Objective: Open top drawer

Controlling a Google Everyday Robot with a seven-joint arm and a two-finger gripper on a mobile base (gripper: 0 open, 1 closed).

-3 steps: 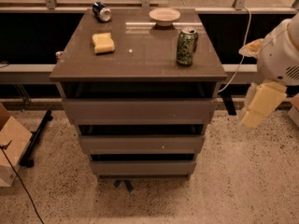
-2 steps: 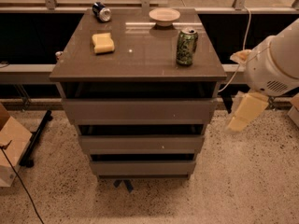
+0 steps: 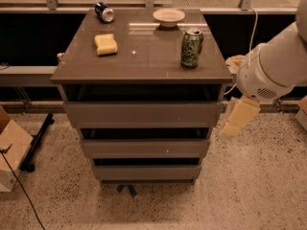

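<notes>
Camera view, looking down on a grey-brown cabinet (image 3: 144, 61) that stands on a speckled floor. Far to the claw's left, at the picture's edge, sits a cardboard box (image 3: 10, 150). A thin black cable (image 3: 19, 195) trails over the floor below it, and a black bar (image 3: 39, 140) lies slantwise just beside it.

On the cabinet's top, well to the claw's upper left, a blue can (image 3: 104, 12) lies on its side near the back left corner. A yellow sponge (image 3: 106, 44) rests in front of it, apart from it. Farther right, a pale bowl (image 3: 169, 17) stands at the back edge. A green can (image 3: 192, 47) stands upright near the right front, above and left of the claw and the closest to it of the things on top.

The top drawer (image 3: 144, 114) lies directly left of the claw, at about the claw's height. It has a plain flat front, the widest of three, with a dark gap between it and the cabinet's top. Its right end is near the claw but apart from it. Below it, to the claw's lower left, are the middle drawer (image 3: 144, 147), which has a tiny white dot, and the bottom drawer (image 3: 146, 171), the narrowest.

The claw (image 3: 237, 121) hangs off the cabinet's right front corner, a cream-coloured piece pointing down and slightly left over the floor. It is fully open. Above and right of it is the bulky white arm (image 3: 271, 66).
</notes>
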